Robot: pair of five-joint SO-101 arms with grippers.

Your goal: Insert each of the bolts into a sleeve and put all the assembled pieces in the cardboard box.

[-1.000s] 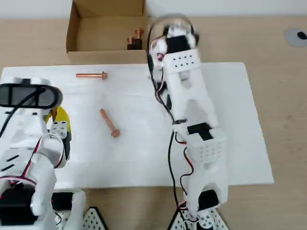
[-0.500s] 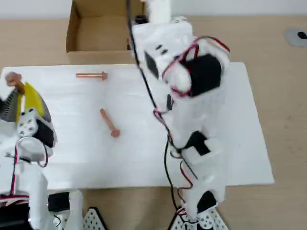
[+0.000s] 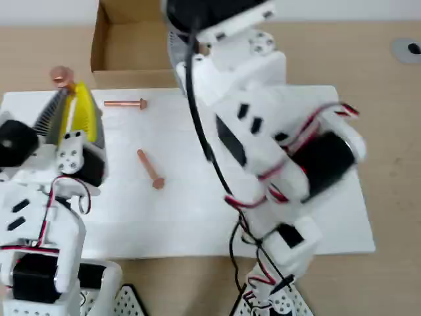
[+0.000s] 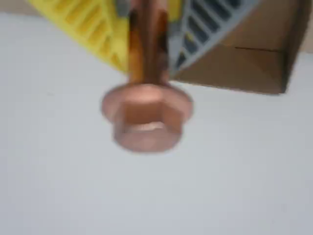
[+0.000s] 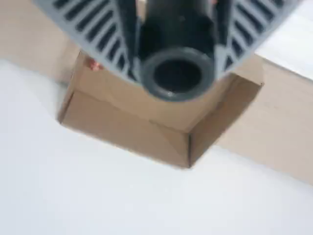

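One copper bolt [image 4: 146,115] was clamped by its shank between the yellow and grey fingers of the left gripper [image 4: 149,29]. Its hex head pointed outward, at the far left corner of the white sheet [image 3: 184,217], near the cardboard box [image 3: 100,46]. The black sleeve [image 5: 177,54] sat pinched in the right gripper [image 5: 177,24], bore facing the wrist camera, a box corner behind it. A second bolt [image 3: 125,103] lay on the sheet near the box. A third bolt [image 3: 150,168] lay mid-sheet, well apart.
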